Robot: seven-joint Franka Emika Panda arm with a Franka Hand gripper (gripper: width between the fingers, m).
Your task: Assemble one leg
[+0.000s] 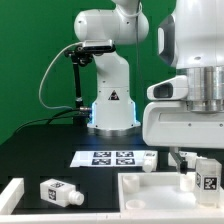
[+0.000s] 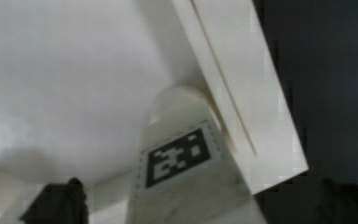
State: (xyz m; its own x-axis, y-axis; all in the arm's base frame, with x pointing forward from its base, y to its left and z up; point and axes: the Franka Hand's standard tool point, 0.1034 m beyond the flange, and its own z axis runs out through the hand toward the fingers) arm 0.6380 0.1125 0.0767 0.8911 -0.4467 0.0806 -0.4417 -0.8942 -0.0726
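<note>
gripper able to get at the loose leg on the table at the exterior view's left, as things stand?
Probably yes. That leg lies alone on the black table with open space above and around it. The gripper sits over the tabletop piece and would have to cross over first; it holds nothing.

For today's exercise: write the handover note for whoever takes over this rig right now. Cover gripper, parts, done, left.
Gripper: low over the tabletop, fingers open.
One leg stands by the tabletop's rim, right under the wrist camera.
Other legs: one lying on the table at the exterior view's left, two at its right.
Done: unclear whether the leg is seated.
Left: confirm the leg is seated.
</note>
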